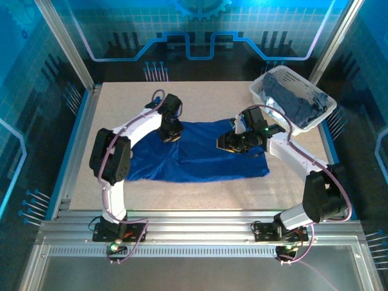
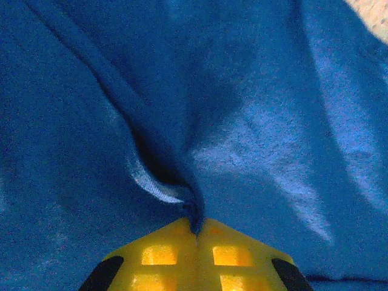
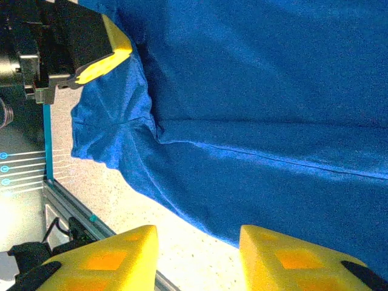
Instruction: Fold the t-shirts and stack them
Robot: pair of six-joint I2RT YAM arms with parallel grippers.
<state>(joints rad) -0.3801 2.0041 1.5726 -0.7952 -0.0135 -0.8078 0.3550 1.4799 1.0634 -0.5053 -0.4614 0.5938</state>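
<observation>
Speckled beige table (image 1: 121, 97), royal blue t-shirt (image 1: 200, 160) spread at its centre, left gripper (image 2: 197, 227) pinched tight on a fold of it, right gripper (image 3: 199, 242) parted, empty, over the shirt's right half, 1 white basket (image 1: 285, 76) far right.

One royal blue t-shirt (image 1: 200, 160) lying under the right gripper (image 1: 225, 143), one white basket (image 1: 265, 77), grey-blue shirts (image 1: 292, 103) bunching inside, count unclear
</observation>
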